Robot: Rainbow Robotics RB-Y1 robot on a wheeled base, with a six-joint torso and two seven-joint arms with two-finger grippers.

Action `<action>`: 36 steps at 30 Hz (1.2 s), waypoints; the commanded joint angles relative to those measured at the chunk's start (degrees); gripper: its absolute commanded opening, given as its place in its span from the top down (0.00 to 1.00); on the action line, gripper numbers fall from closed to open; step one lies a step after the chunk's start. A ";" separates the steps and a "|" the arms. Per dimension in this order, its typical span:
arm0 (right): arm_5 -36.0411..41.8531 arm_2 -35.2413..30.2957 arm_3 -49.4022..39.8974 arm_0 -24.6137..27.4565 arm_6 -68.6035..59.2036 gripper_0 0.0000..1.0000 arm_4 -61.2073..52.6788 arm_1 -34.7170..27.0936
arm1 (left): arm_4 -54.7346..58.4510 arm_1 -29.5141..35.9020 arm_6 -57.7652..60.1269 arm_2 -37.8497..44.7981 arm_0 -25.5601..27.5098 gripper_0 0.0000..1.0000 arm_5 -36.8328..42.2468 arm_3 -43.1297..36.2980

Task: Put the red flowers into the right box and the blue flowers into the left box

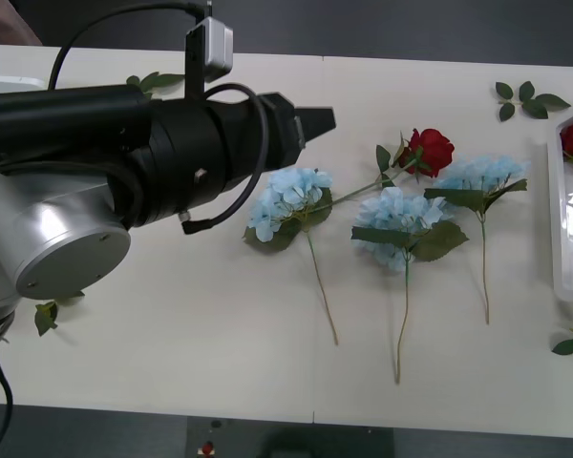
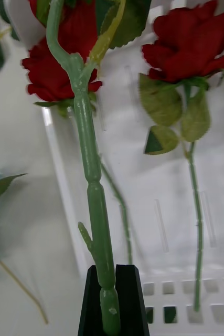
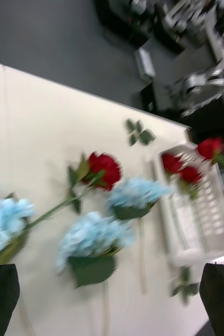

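So the right gripper (image 2: 112, 294) is clamped on the lower stem of a red rose (image 2: 64, 63), black fingers pinching it, with the bloom dangling over the right box (image 2: 159, 210). Two other red roses (image 2: 193, 42) already lie in that tray. Good place to grab, honestly: these fake stems look stiff and knobbly, light as anything, so a pinch low on the stem holds fine, and the petals would just squash.

The left gripper (image 3: 112, 299) hovers over the table with its fingers spread wide, nothing between them.

Out on the table (image 1: 172, 363): three blue flowers (image 1: 288, 198) in a row, plus one more red rose on the table (image 1: 430, 151) with its stem slanting to the left hydrangea. Those fluffy heads are soft and floppy, so I'd take the thin stem below the leaves.

The front view catches only a sliver of the right box at its edge. The left wrist view lays out the whole tray and a rose held above it; the right wrist view shows the actual grip. I can't spot the left box.
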 commanded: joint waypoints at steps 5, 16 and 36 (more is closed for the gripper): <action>-4.81 1.78 0.22 -1.18 -2.82 0.99 7.71 -1.77 | 7.20 3.14 -14.95 7.61 4.97 0.00 4.75 -2.59; -6.21 3.54 0.22 -1.18 -2.74 0.00 6.04 -1.85 | 14.06 11.49 -27.43 8.58 8.92 0.00 -7.38 1.28; 6.62 10.22 -18.15 -3.73 7.64 0.00 -0.02 6.76 | 23.11 12.28 -37.01 7.96 9.80 0.00 -11.51 4.70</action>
